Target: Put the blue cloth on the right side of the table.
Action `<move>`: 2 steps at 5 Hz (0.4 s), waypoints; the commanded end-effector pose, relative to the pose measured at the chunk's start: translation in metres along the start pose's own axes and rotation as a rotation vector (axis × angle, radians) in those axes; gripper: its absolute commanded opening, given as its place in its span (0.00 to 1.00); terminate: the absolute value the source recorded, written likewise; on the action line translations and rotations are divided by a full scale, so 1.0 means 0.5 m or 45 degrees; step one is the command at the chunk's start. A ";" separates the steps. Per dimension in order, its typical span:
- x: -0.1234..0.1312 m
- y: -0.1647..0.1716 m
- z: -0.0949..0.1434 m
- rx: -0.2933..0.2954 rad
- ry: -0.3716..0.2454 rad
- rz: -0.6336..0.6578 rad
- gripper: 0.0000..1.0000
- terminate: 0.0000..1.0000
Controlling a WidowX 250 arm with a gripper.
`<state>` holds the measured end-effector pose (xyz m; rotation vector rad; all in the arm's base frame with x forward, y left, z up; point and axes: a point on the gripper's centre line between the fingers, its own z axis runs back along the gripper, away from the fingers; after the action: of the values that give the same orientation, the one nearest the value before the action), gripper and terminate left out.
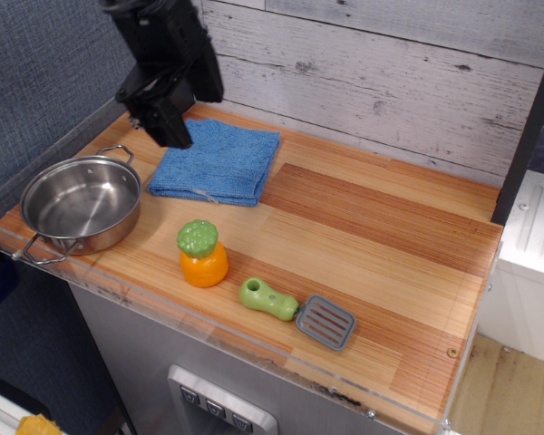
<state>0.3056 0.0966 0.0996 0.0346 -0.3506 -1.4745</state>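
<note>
Fingers: we see the black fingers (168, 113) up over the back left of the desk, above the left rear corner of the blue cloth; they carry nothing, and from this angle we cannot tell how far apart they stand.
Blue cloth: the blue cloth (219, 162) lies flat and folded on the back left part of the desk, just beside the pot and not touching it as far as we can see.
Desk: the desk (381, 245) shows striped wooden planks with a clear rim along its edge; its right half is bare wood.
Steel pot: a steel pot (80, 202) sits at the left front corner, upright, nothing inside it that we can make out.
Orange toy: an orange toy with a green top (202, 253) stands in front of the cloth, apart from it.
Spatula: a green-handled grey spatula (296, 311) lies near the front edge, right of the orange toy.
</note>
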 end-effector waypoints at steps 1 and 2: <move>-0.025 0.046 -0.020 -0.004 0.087 0.058 1.00 0.00; -0.025 0.060 -0.051 -0.023 0.105 0.081 1.00 0.00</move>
<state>0.3386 0.1044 0.0637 0.0250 -0.2426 -1.3999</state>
